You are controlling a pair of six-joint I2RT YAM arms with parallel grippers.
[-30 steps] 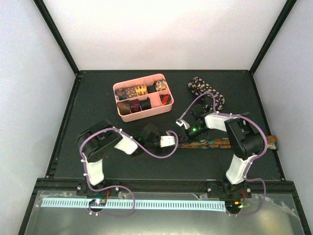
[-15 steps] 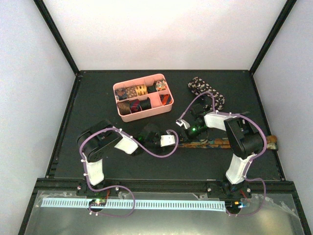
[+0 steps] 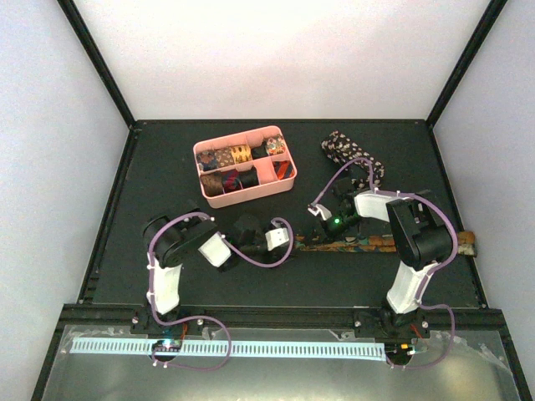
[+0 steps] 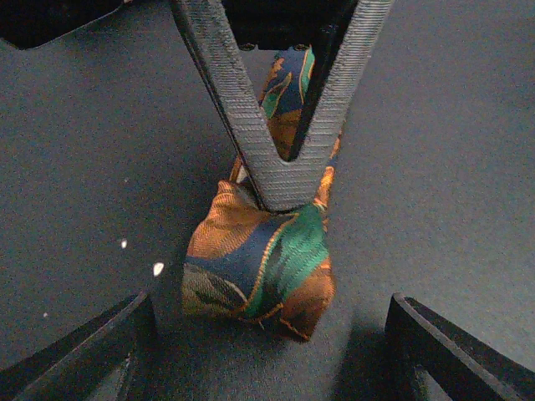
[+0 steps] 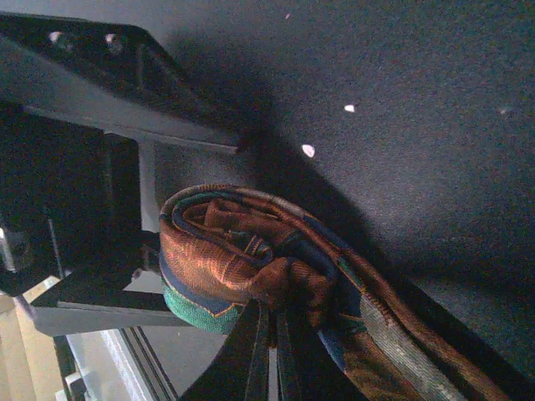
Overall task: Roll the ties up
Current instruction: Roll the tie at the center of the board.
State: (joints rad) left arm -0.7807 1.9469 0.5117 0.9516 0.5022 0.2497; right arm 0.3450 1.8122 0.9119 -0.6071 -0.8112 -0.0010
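A patterned orange, blue and green tie (image 3: 368,243) lies stretched along the table, its left end rolled into a small bundle (image 4: 259,267). My right gripper (image 5: 272,313) is shut on that rolled end (image 5: 226,251); its grey fingers (image 4: 284,159) pinch the roll from above in the left wrist view. My left gripper (image 4: 269,307) stands open just short of the roll, a finger on each side, touching nothing. In the top view my left gripper (image 3: 292,241) faces my right gripper (image 3: 316,230). A black speckled tie (image 3: 351,154) lies bunched at the back right.
A pink divided tray (image 3: 284,185) stands at the back left of centre with several rolled ties in its compartments. The stretched tie's far end (image 3: 466,242) reaches almost to the table's right edge.
My left gripper has opened, let go of the tie's rolled end and drawn back a little to the left. My right gripper has shut on the roll and holds it.
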